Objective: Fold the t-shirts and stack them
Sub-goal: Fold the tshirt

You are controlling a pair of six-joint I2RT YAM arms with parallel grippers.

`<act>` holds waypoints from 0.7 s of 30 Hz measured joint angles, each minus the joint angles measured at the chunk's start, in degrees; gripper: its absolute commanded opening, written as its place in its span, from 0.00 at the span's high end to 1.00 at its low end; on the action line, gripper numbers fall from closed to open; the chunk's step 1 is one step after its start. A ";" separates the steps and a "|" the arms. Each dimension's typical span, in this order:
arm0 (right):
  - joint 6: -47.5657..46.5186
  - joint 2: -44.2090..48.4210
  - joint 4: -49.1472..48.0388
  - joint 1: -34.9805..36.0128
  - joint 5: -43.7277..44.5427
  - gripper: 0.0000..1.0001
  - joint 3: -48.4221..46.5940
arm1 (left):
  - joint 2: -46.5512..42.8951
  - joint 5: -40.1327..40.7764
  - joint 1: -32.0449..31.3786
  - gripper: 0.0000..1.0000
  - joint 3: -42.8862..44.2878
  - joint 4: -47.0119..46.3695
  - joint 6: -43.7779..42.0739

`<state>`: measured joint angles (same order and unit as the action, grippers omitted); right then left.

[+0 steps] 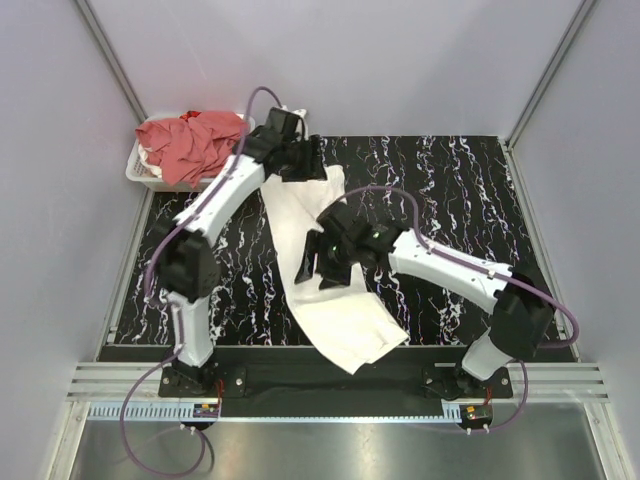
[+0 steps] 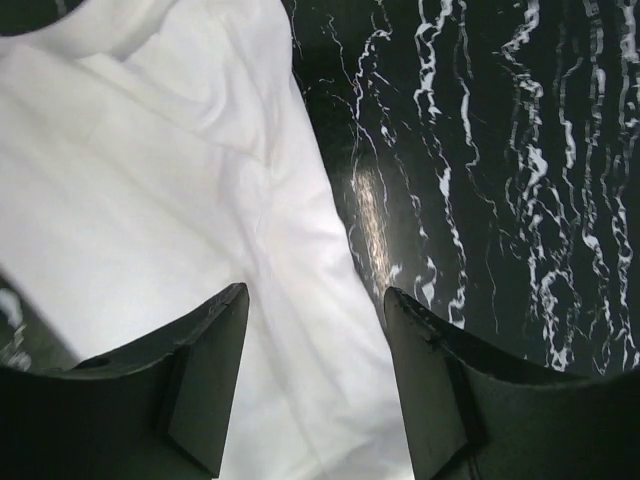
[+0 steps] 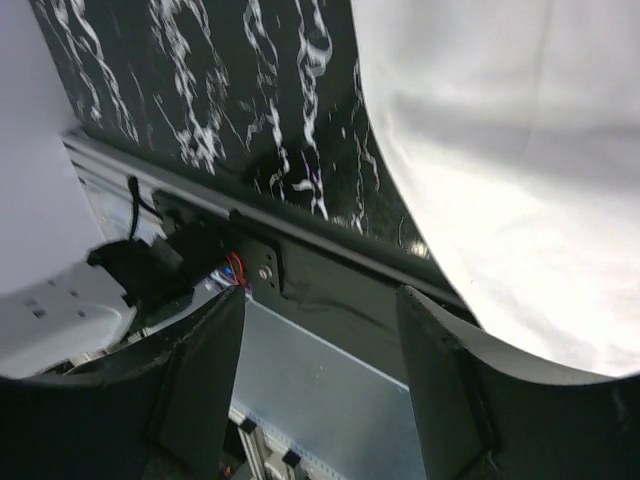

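From above, the white t-shirt [image 1: 335,315] lies stretched along the black marbled table [image 1: 460,200], its hem at the near edge. Salmon-red t-shirts [image 1: 195,145] fill the basket [image 1: 135,172].

Left wrist: the left gripper [image 2: 315,295] gapes empty over the shirt's edge.

Right wrist: the right gripper [image 3: 320,295] is likewise wide and holds nothing.

The cloth looks light and limp, so it is probably best pinched at the corners.

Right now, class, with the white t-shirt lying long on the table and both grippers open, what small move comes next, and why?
Probably lower the left gripper onto the white t-shirt and close on its side edge. The jaws stand open and empty, that edge lies beneath them against the table, and the shirt is not yet folded.
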<state>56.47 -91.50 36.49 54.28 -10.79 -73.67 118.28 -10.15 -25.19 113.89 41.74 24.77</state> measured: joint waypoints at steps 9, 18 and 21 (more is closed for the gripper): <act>-9.77 0.28 6.43 -14.23 4.20 0.31 -7.41 | -15.08 3.04 1.03 0.48 -20.00 -2.67 -1.27; -12.13 10.73 9.99 -14.16 6.73 0.31 6.64 | 4.35 4.02 -0.57 0.51 -20.31 -1.70 -0.79; -12.28 12.28 10.27 -14.16 7.17 0.30 10.08 | 5.92 5.11 -0.68 0.52 -16.72 -0.83 -0.33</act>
<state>44.18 -79.22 46.76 40.12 -3.62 -63.59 124.20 -5.04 -25.87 97.17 40.91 24.45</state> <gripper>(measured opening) 0.692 0.485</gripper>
